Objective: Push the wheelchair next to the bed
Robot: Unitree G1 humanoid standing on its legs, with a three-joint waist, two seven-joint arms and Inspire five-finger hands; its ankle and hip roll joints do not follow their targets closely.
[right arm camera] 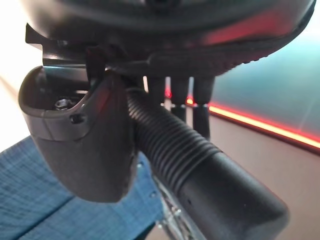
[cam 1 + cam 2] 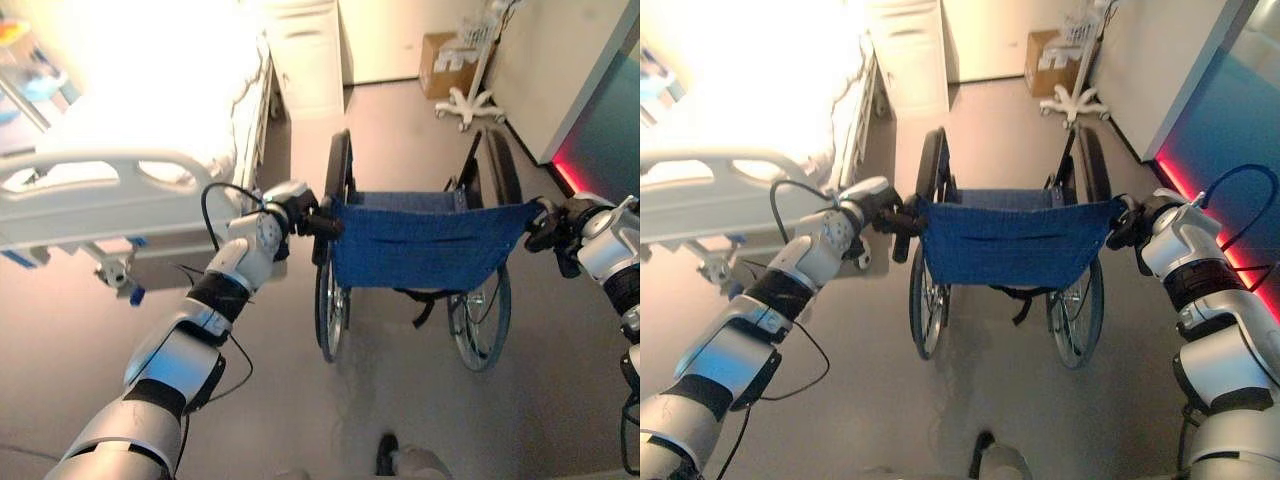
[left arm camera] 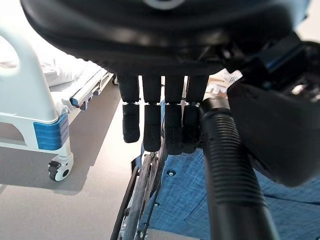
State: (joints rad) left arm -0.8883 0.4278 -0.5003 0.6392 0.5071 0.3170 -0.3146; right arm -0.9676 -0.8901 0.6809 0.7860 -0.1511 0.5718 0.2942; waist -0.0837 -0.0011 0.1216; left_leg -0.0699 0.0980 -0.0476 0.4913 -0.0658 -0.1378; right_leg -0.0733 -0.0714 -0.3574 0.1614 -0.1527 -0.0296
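On my left stood the bed (image 2: 150, 110), white, with a curved plastic side rail and small castors, and my left hand (image 2: 300, 215) was curled round the ribbed black left push handle (image 3: 227, 165). Just right of the bed, the wheelchair (image 2: 420, 240) pointed away from me, long axis running up the grey floor (image 2: 300, 400), blue fabric backrest taut between spoked wheels. Ahead stood a white cabinet (image 2: 305, 55), a wheeled stand (image 2: 470, 100) and a cardboard box (image 2: 445, 60); my right hand (image 2: 1130, 222) clasped the right handle (image 1: 200, 165).
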